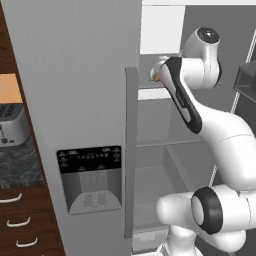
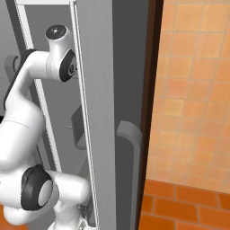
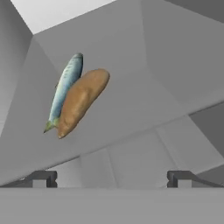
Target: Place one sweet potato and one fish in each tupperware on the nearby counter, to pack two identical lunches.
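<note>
- Hand view: the gripper (image 3: 111, 178) has its fingertips spread wide apart, holding nothing.
- Ahead and to the view's left, well apart, a sweet potato (image 3: 82, 101) lies on a grey fridge shelf (image 3: 131, 109).
- A fish (image 3: 65, 89) lies touching its far side, both long axes running diagonally.

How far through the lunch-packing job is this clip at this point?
Early. Nothing looks packed yet: an orange-brown oval sweet potato and a slim silvery-green fish lie touching side by side on a grey fridge shelf. In hand: the arm reaches into the open fridge, the claw open and empty, short of both. Left: picking, carrying and placing every item; no tupperware is visible.
</note>
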Robot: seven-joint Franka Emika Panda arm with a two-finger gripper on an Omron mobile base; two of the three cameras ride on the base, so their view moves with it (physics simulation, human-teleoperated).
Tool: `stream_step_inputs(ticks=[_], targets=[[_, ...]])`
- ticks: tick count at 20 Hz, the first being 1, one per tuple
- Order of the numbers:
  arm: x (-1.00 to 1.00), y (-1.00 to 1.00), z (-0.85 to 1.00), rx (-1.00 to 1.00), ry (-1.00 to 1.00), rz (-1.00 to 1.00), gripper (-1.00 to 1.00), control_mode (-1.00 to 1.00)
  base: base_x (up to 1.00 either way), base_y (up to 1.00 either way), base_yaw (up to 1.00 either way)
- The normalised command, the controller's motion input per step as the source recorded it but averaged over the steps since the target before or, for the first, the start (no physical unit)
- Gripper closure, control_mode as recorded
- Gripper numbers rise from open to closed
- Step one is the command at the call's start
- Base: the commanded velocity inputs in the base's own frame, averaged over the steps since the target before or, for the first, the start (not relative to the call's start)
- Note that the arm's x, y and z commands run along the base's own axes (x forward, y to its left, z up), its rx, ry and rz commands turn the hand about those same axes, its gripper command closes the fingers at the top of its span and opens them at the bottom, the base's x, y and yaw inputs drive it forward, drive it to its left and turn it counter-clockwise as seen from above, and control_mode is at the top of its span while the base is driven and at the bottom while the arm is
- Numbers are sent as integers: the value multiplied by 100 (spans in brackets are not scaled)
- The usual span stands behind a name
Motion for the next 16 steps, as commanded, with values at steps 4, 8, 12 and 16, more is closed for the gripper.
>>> stream_step_inputs(ticks=[4,8,12,16], targets=[[74,0,0,5,5,0,-100,-100,0,0,0],[76,2,0,1,9,0,-100,-100,0,0,0],[77,8,-4,0,9,0,-100,-100,0,0,0],[74,1,-15,0,5,0,-100,-100,0,0,0]])
